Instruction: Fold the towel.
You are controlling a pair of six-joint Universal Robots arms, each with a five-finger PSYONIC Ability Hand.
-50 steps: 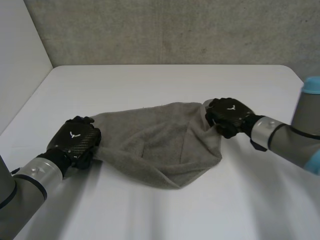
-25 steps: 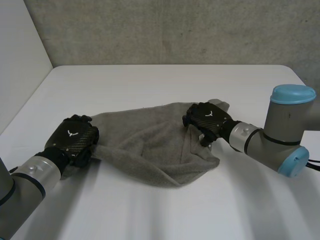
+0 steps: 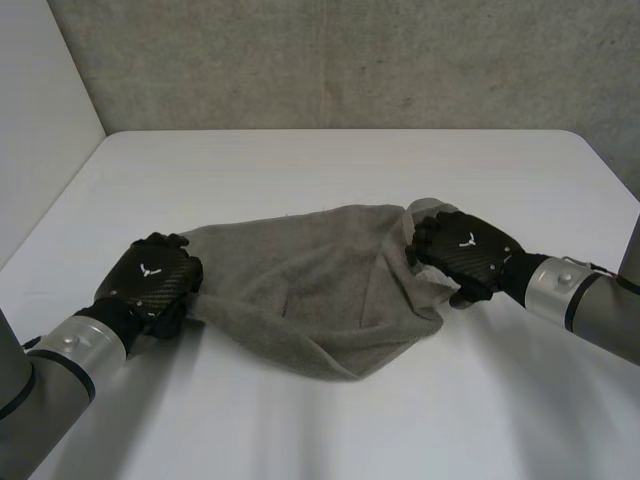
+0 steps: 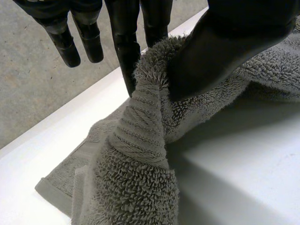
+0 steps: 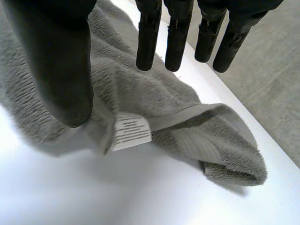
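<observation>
Towel [image 3: 310,290]: found crumpled in the middle of the white table [image 3: 330,170], drawn loosely from left to right, its near edge sagging to a point; no flat layer is seen.
Left hand [image 3: 152,278]: placed at the towel's left end; in its wrist view the banded edge is pinched between the thumb [image 4: 220,51] and one finger [image 4: 125,56], the other fingers being held straight and free.
Right hand [image 3: 468,250]: placed over the towel's right end; in its wrist view the fingers [image 5: 147,42] are held straight above the cloth and nothing is gripped. A rolled corner [image 5: 229,161] and a white care label [image 5: 132,132] lie on the table beneath it.
Done: no fold can be made out; only the left end is judged secured.
Left: the right end is to be grasped, the cloth spread flat, then one half laid over the other and squared.
</observation>
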